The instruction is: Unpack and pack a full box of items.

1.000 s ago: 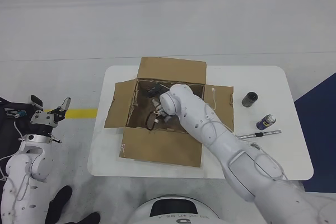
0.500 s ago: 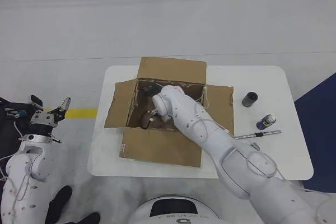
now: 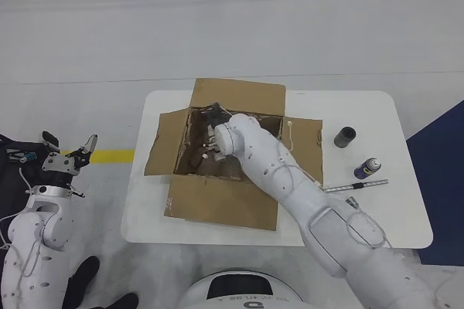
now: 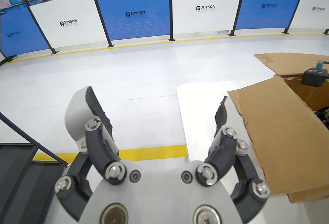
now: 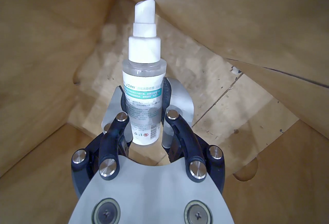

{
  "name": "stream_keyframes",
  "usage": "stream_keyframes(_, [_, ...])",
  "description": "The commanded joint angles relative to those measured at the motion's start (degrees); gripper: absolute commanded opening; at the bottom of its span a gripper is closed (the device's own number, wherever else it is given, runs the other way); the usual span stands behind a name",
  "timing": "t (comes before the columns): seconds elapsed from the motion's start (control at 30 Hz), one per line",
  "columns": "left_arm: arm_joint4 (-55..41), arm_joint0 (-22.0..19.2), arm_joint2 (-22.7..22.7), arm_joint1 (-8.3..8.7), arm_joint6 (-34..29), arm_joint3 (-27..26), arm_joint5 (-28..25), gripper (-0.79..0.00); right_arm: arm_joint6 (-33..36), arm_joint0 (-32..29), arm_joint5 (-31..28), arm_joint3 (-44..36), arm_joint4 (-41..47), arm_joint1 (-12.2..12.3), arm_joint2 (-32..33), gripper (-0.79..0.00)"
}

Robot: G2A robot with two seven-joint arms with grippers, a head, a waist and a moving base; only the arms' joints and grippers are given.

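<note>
An open cardboard box [image 3: 224, 205] with its flaps spread sits on the white table [image 3: 387, 208]. My right arm reaches down into it, and the right gripper [image 5: 144, 96] is shut on a clear spray bottle [image 5: 144, 78] with a white pump top, held above the box floor [image 5: 231, 117]. The black device [image 4: 314, 77] at the box's far rim is my right wrist's camera. My left gripper [image 4: 156, 106] hangs open with nothing in it, off the table's left side over the floor; from above, the left gripper [image 3: 68, 151] stands well clear of the box.
On the table right of the box are a black cylinder [image 3: 344, 137], a blue spray can [image 3: 366, 168] and a thin metal rod [image 3: 359, 185]. A yellow floor line [image 4: 151, 151] runs left of the table. A black rack [image 3: 0, 154] stands by the left arm.
My right arm has swung toward the far left part of the box interior. The left arm has kept still.
</note>
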Motion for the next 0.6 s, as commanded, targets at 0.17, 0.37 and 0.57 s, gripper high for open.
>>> stream_keyframes(0.17, [0.00, 0.00, 0.00, 0.00, 0.00, 0.00, 0.00, 0.000, 2.36, -22.44, 2.52, -38.33, -13.95, 6.86, 10.73, -0.785])
stream_keyframes(0.37, [0.00, 0.00, 0.00, 0.00, 0.00, 0.00, 0.00, 0.000, -10.36, -38.69, 3.51, -60.00, -21.29, 9.20, 16.01, -0.785])
stream_keyframes(0.57, [0.00, 0.00, 0.00, 0.00, 0.00, 0.00, 0.00, 0.000, -30.53, -49.11, 6.31, -68.83, -21.82, 9.79, 18.30, -0.785])
